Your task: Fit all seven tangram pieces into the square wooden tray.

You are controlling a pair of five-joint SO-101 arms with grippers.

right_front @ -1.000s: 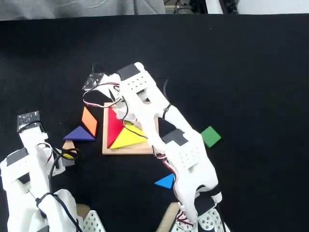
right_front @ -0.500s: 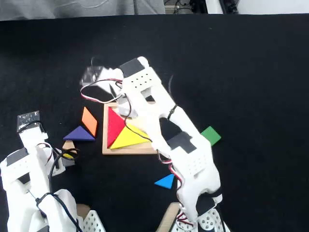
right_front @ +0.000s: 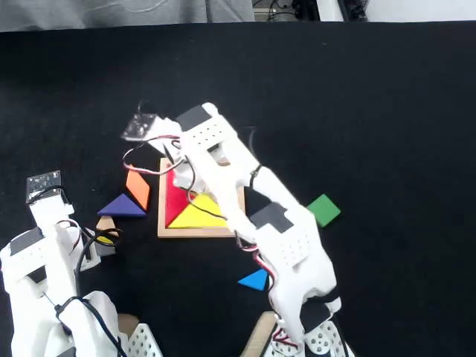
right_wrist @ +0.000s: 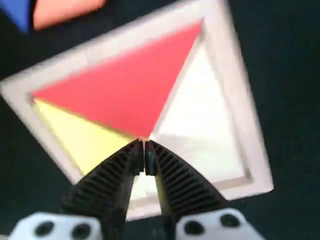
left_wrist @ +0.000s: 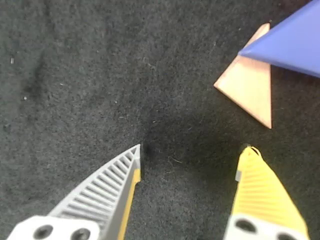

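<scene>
Tray (right_front: 195, 233): left and lower portions were filled by the red triangle (right_front: 174, 199) and yellow triangle (right_front: 196, 216). The remaining tray floor (right_wrist: 200, 125) was bare, though overhung by the right arm (right_front: 286, 242), with the right gripper (right_wrist: 144, 149) pinched together above the centre. The approach from the left was crowded by the orange parallelogram (right_front: 137, 186), purple triangle (right_front: 123, 207) and wooden triangle (right_front: 106, 222). Bare table (left_wrist: 100, 75) lay between the left gripper's (left_wrist: 191, 148) spread fingers.

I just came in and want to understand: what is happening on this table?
The right gripper, shut, hangs over the square wooden tray, where the red triangle and the yellow triangle already lie. The orange parallelogram, dark blue triangle, green square and small blue triangle lie outside on the black table. The left gripper is open near a tan triangle.
</scene>
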